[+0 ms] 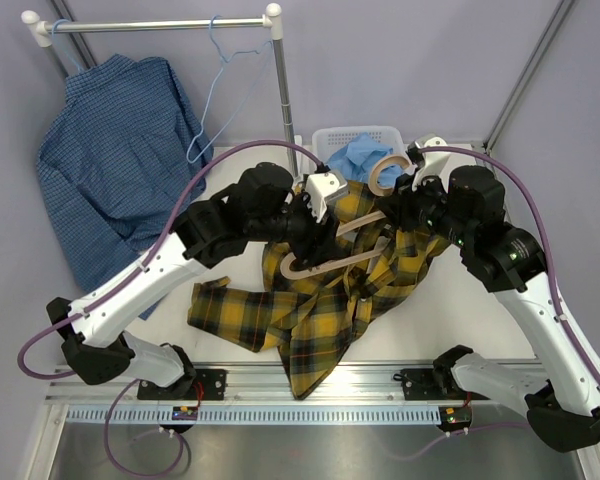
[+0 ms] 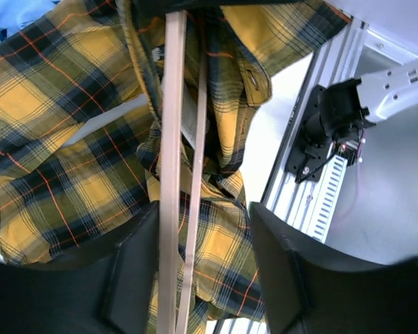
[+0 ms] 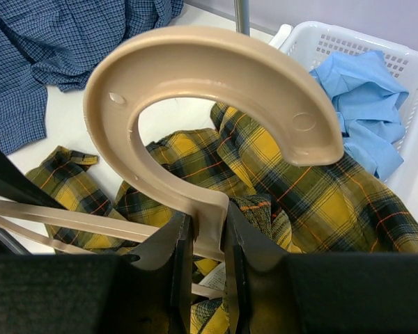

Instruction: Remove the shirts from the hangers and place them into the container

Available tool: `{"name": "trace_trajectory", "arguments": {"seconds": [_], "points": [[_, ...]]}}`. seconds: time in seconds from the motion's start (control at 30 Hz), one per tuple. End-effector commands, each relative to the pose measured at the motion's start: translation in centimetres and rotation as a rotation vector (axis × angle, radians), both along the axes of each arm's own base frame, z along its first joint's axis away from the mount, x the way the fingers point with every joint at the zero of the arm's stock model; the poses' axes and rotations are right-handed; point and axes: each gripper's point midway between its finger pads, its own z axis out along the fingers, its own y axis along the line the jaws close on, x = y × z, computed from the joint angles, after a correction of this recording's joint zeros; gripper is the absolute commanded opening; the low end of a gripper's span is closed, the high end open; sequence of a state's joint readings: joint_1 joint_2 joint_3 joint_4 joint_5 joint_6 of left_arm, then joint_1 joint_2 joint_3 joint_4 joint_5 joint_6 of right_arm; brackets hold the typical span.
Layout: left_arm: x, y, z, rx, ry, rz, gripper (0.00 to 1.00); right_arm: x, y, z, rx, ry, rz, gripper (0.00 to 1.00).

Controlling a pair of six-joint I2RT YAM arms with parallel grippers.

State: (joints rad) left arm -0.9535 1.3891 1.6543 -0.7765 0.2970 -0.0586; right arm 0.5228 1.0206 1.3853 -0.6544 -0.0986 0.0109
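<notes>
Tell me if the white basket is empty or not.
Not empty: the light blue shirt lies bunched inside the white basket.

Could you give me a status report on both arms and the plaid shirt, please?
Right gripper shut on tan hanger at its neck. Left gripper open, astride its bars. Plaid shirt bunched around hanger, not in basket.

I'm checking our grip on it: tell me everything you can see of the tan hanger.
The tan hanger looks like thick, smooth plastic, with a broad flat hook and slim bars. The right pincer clamps its neck below the hook; the left pincer straddles its bars. The yellow plaid shirt is bunched around it.
</notes>
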Motion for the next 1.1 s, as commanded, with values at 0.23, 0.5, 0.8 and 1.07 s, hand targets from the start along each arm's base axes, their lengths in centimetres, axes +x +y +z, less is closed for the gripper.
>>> {"name": "trace_trajectory", "arguments": {"seconds": [0.23, 0.5, 0.8, 1.07], "points": [[-1.8, -0.6, 1.6, -0.056, 0.026, -0.096, 0.02, 0.1, 0.5, 2.9, 0.038, -0.112, 0.034, 0.00], [-2.1, 0.8, 1.2, -0.049, 0.002, -0.071, 0.00, -1.8, 0.0, 1.1, 0.090, -0.038, 0.023, 0.37], [-1.5, 1.2, -1.2, -0.005, 0.043, -0.010, 0.00, -3.3, -3.8, 1.3, 0.073, -0.028, -0.133, 0.80], [-2.6, 3.5, -0.3, -0.024, -0.021, -0.012, 0.00, -4.5, -9.0, -3.2, 0.012, 0.041, -0.378, 0.80]]}}
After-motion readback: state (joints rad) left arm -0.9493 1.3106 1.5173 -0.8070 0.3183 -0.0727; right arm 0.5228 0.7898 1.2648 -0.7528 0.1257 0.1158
